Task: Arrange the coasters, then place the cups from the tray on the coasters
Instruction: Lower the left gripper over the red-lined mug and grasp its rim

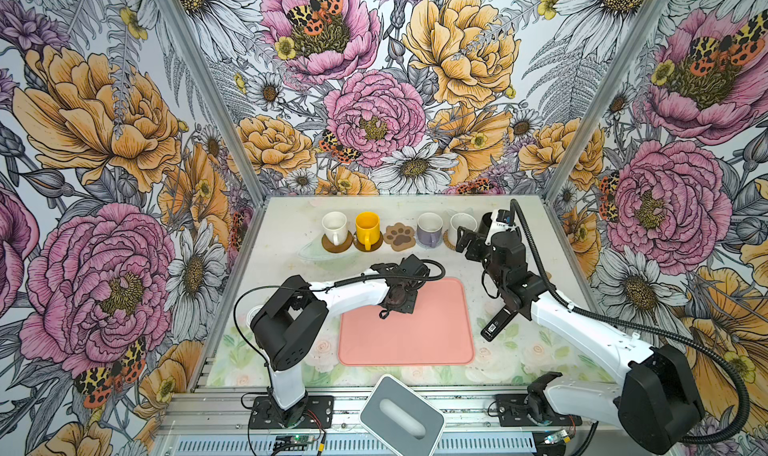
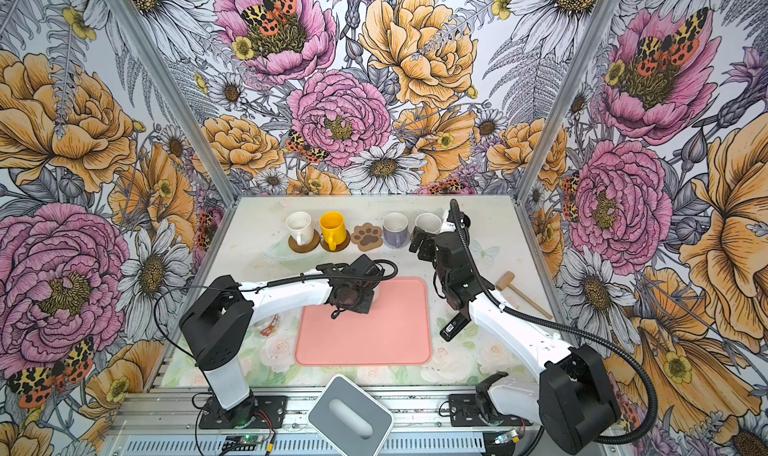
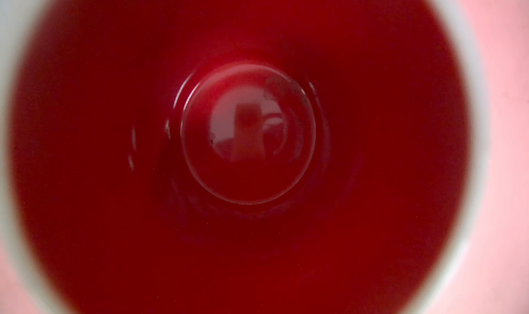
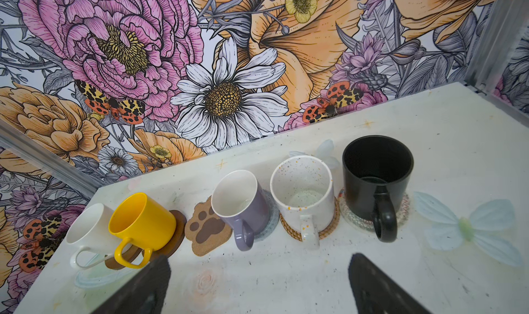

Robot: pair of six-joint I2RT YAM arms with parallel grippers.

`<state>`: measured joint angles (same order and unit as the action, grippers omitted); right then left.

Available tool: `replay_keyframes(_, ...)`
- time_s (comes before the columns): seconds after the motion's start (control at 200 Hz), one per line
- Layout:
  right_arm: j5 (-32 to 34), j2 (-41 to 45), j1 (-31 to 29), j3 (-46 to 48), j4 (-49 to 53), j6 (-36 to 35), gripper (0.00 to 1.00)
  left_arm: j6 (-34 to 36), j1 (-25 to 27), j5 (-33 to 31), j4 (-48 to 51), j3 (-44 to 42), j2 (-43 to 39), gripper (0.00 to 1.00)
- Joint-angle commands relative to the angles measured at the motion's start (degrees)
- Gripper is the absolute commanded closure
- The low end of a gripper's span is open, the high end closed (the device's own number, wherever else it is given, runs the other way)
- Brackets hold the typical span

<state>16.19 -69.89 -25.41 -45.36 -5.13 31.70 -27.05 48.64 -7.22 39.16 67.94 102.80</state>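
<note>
At twelve o'clock, five cups sit on coasters: cream-white cup, yellow cup, then the bare paw-print coaster, lavender cup, speckled cup, black cup. Your last one, the red-lined cup, stands at the tray's eleven o'clock under your left gripper, and I cannot tell whether it is gripped. Your right gripper hangs spread and empty.

Both top views are bright, evenly lit, softly shadowed; the left wrist view shows the red-lined cup with blurred rim.
</note>
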Motion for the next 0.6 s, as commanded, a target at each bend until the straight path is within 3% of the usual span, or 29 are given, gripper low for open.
replay_keyframes(0.0, -0.53, -0.58, 0.35, -0.08, -1.19, 0.32, 0.01, -0.29, 0.22, 0.37, -1.45, 0.83, 0.95, 0.88)
replay_keyframes(0.085, -0.63, -0.6, 0.44, -0.08, -1.2, 0.36, 0.01, -0.15, 0.22, 0.41, -1.45, 0.83, 0.96, 1.0)
replay_keyframes(0.596, -1.65, -0.69, 0.51, 0.01, -1.55, 0.14, 0.02, -1.1, 0.66, -3.05, -1.45, -0.07, -1.63, 1.0)
